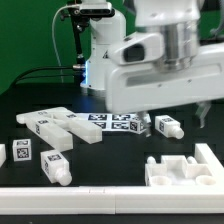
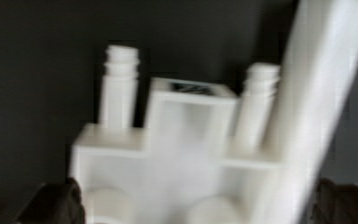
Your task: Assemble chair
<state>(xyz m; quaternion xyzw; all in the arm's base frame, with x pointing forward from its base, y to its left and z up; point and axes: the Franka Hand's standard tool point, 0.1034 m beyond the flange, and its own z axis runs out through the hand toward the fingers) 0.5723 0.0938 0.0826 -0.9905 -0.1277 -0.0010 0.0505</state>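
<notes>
White plastic on the black table (image 1: 120, 150): loose chair parts (image 1: 55, 165) lie across the exterior view's lower left and centre, with a slotted piece (image 1: 185, 170) at lower right. On the wrist view the gripper (image 2: 208, 205) is spread wide and released, its dark pads (image 2: 60, 203) over a two-pegged, tagged chair piece (image 2: 185, 130).

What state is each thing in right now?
gripper: open, jaws wide over the pegged chair part.
pegged chair part: lying on the table, both pegs bare.
long white rod: lying alongside it; joined or not, unclear.
loose chair pieces: scattered flat on the table, unassembled.
marker board: flat on the table.
</notes>
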